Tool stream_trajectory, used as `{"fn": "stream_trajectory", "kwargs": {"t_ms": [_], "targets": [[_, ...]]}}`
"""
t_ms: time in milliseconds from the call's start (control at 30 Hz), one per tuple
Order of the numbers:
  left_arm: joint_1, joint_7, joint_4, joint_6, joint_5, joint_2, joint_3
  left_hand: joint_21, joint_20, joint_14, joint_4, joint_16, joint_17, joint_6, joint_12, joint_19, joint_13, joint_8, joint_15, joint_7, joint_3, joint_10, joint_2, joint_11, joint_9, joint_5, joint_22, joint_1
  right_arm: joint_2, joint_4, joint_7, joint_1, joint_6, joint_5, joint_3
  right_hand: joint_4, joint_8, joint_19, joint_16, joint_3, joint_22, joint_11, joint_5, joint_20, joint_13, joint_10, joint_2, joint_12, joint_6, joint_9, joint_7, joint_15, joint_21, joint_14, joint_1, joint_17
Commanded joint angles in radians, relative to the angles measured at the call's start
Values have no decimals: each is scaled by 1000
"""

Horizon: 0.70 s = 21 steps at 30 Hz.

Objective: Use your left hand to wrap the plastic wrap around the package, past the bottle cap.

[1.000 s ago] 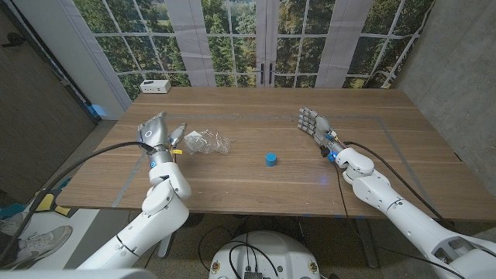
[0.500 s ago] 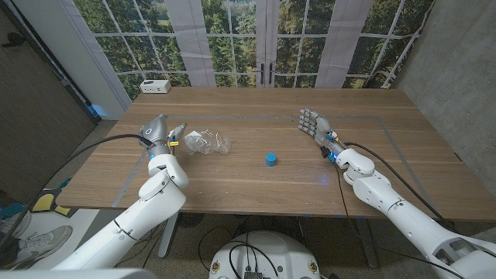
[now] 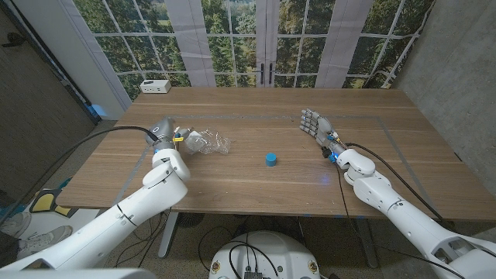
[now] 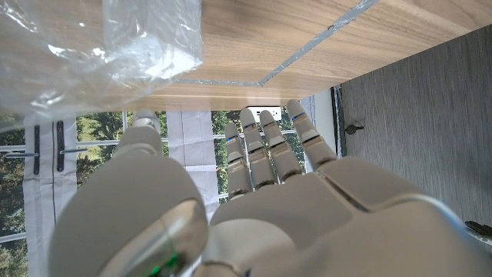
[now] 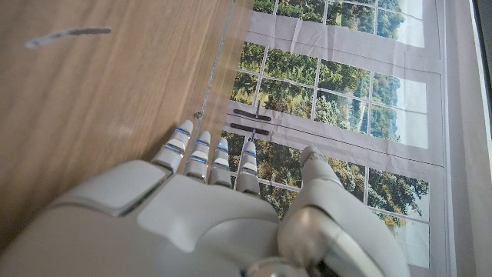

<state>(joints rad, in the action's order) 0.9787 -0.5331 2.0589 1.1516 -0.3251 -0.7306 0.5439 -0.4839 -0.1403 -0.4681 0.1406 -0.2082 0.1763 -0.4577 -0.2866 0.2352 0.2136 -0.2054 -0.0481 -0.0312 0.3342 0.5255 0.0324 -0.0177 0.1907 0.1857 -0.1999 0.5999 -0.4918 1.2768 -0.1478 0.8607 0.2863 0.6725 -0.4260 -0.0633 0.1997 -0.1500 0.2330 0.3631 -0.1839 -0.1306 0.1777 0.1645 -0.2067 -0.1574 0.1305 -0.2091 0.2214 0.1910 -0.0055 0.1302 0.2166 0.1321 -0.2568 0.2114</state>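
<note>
Head view: left robot hand [image 3: 165,132] at the plastic wrap [image 3: 206,142], fingers apart, holding nothing.
The crumpled wrap lies on the bench [image 3: 256,182] just beside it, toward the blue bottle cap [image 3: 270,159]; the right robot hand [image 3: 316,124] waits, fingers spread, well apart.

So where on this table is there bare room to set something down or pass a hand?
Bare wood lies between the blue bottle cap and the right hand, along the near edge, and across the far side in front of the white box. It is crowded where the left hand meets the plastic wrap.
</note>
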Motion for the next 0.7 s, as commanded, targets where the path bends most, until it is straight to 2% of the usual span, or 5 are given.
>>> {"fn": "stream_trajectory", "kwargs": {"t_ms": [33,333,567,633,700], "targets": [[-74,-4,-46,11,37,-23,90,-8,2,-13,7,-7,-1,-3,-4,16,0,-3,3,-4,5,9,-2,-1,2,9,0,20,4,-20,-16,-10,5,6,1,2,-2,-3,2,-5,-3,0,-3,5,-1,-9,-1,-3,10,3,1,3,1,8,8,5],[-139,39,-51,12,26,-57,186,-7,2,6,11,8,-1,64,21,23,-2,20,6,-9,-10,-27,26,-11,2,8,0,25,-3,-7,-11,0,7,6,7,0,-1,-1,2,-6,-3,-4,-3,6,-1,-23,-3,-8,11,3,2,5,0,11,9,4],[-152,76,-38,22,47,-79,203,-3,-4,6,17,9,0,76,30,20,-2,20,9,-9,-18,-39,45,-19,2,11,1,36,-6,-4,-14,3,7,8,9,-1,-1,0,2,-7,-3,-6,-3,6,-1,-27,-4,-9,12,3,2,4,0,13,9,4],[-166,105,-29,32,57,-94,217,-3,-6,-6,22,5,0,75,25,24,-2,17,7,-9,-17,-21,48,-18,2,15,1,53,-5,-3,-14,3,6,10,9,-1,-1,0,3,-7,-3,-5,-3,6,-1,-29,-4,-10,12,3,3,4,-1,15,9,4],[-165,97,-32,41,58,-87,217,-7,2,-21,25,1,0,70,24,39,-2,13,2,-9,-16,-11,52,-18,2,17,1,67,1,-10,-20,2,13,15,10,-2,0,0,3,-7,-3,-6,-3,6,-1,-32,-4,-10,14,3,4,4,-1,15,9,4]]}}
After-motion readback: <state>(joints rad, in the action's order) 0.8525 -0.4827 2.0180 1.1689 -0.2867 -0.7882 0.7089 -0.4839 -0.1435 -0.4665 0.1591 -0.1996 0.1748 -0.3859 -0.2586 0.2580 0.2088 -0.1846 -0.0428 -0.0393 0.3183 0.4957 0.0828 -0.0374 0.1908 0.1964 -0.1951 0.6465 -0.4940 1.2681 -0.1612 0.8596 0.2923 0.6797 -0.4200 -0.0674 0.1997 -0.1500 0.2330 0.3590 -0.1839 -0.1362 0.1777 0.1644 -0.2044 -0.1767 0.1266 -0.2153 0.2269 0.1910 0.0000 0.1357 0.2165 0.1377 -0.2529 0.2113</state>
